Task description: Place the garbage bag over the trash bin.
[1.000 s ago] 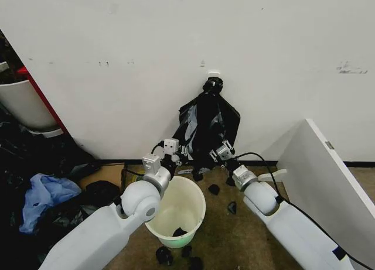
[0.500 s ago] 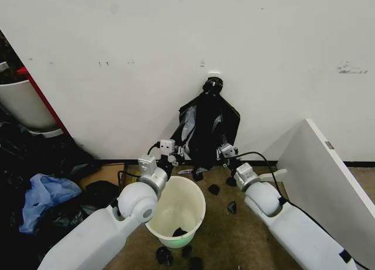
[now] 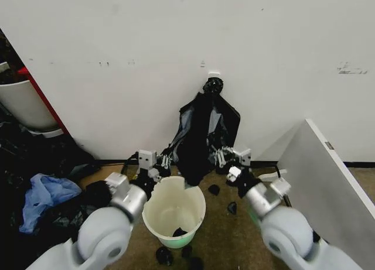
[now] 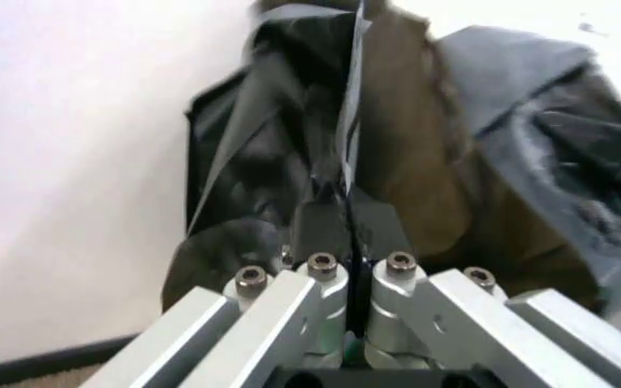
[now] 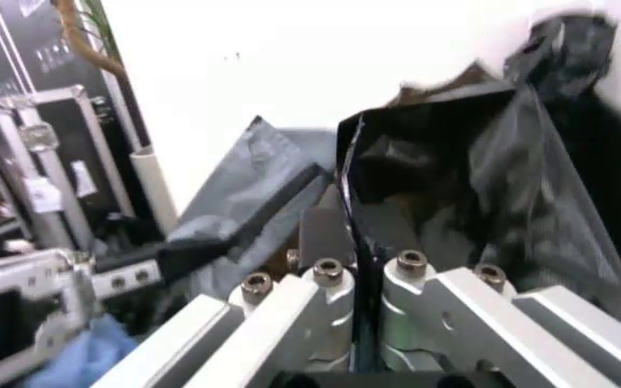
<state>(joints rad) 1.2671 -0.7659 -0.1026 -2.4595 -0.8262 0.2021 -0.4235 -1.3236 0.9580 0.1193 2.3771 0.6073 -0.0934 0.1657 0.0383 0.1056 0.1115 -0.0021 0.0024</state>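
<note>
The garbage bag [image 3: 191, 156], glossy black wrinkled film, hangs stretched between my two grippers in front of the wall. Its lower tip reaches the far rim of the trash bin [image 3: 170, 208], a round white pail on the floor below. My left gripper [image 3: 159, 163] is shut on the bag's left edge. In the left wrist view the left gripper [image 4: 348, 230] pinches the garbage bag's [image 4: 278, 153] thin edge. My right gripper [image 3: 222, 159] is shut on the right edge. The right wrist view shows the right gripper [image 5: 356, 234] clamping the garbage bag's [image 5: 429, 162] film.
A black sheaf of bags [image 3: 218, 115] hangs by its knot [image 3: 212, 85] on the wall behind. A white panel [image 3: 328, 176] leans at the right. Black bags with blue cloth [image 3: 44, 194] are heaped at the left, below a white tub [image 3: 23, 103]. Black scraps [image 3: 214, 189] litter the floor.
Both grippers have pulled back from the wall and moved apart, left one leftward, right one rightward. The black film between them has spread wider and its lower tip now reaches the bin's rim.
</note>
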